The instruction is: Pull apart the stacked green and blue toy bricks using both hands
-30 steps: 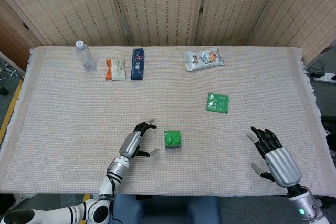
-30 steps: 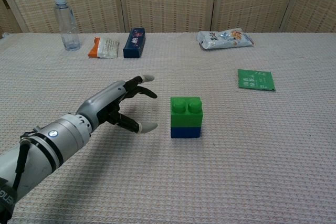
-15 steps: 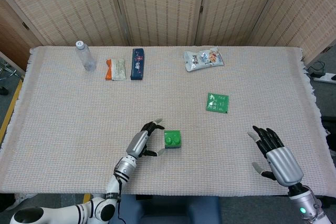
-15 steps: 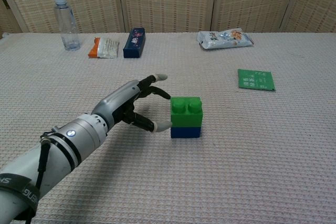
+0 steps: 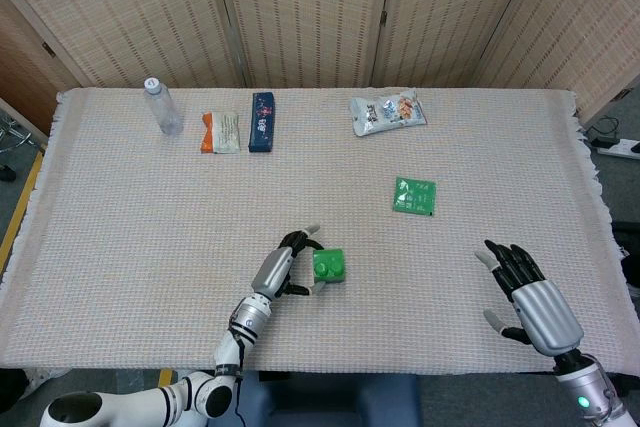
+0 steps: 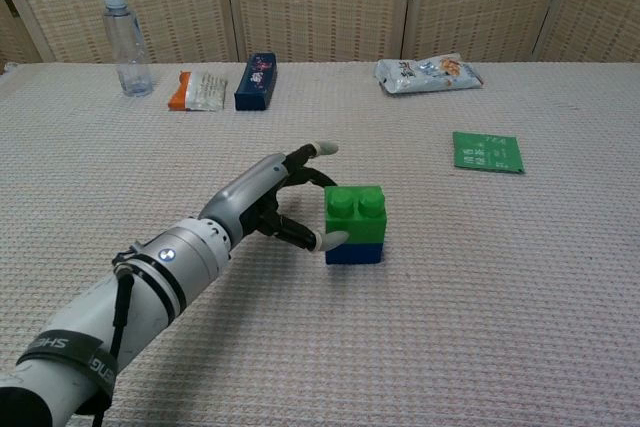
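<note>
Centrally, near the table's (image 5: 100, 247) front edge, we note the green brick (image 6: 355, 211) stacked on the blue brick (image 6: 354, 252). Left hand (image 6: 270, 202) spread, fingertips touching the stack, gripping nothing. Right hand (image 5: 525, 292) spread, well apart. Labels unreadable.

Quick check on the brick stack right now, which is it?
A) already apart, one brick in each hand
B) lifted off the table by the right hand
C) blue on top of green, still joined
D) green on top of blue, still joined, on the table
D: the chest view shows the green brick seated on the blue brick on the table, with the left hand at its side and the right hand far off, open.
</note>
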`<action>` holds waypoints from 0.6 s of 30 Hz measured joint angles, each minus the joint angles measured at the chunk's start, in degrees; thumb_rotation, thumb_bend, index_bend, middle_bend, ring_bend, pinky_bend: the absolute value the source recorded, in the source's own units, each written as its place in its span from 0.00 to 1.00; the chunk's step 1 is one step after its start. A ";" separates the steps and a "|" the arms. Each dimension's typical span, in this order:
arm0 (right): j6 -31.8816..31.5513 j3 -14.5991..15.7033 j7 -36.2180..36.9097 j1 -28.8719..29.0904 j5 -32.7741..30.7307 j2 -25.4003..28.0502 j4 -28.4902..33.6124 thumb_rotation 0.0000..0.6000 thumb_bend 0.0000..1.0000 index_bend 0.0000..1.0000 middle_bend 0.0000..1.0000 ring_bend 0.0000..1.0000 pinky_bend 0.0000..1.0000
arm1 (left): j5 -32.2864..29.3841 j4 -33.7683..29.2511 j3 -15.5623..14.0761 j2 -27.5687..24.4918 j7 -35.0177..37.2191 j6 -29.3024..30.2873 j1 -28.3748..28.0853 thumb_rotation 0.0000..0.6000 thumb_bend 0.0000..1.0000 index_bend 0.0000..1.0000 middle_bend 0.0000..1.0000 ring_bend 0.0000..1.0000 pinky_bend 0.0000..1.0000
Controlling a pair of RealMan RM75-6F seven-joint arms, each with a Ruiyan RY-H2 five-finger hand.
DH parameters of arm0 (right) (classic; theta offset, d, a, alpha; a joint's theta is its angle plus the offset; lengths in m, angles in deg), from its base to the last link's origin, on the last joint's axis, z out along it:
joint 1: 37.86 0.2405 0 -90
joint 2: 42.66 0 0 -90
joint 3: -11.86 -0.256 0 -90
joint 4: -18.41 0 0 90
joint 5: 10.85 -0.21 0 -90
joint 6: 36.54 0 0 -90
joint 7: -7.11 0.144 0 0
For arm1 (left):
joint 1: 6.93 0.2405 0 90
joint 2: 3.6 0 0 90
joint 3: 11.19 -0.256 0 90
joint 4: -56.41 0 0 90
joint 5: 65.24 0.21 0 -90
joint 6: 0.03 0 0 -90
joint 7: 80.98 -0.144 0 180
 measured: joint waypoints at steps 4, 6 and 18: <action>-0.05 -0.06 0.11 -0.11 -0.21 0.09 -0.02 1.00 0.36 0.00 0.00 0.00 0.00 | -0.13 1.26 0.16 0.83 0.39 -0.12 -0.32 1.00 0.29 0.16 0.42 0.14 0.02; 0.14 -0.05 0.14 -0.08 -0.30 0.10 -0.02 1.00 0.36 0.00 0.00 0.00 0.00 | -0.05 1.72 0.25 1.09 0.60 0.00 -0.43 1.00 0.29 0.19 0.44 0.15 0.02; 0.65 -0.02 -0.01 0.02 -0.41 0.10 0.14 1.00 0.36 0.00 0.00 0.00 0.00 | 0.63 3.20 0.78 2.44 2.12 3.31 0.22 1.00 0.32 0.46 0.65 0.24 0.05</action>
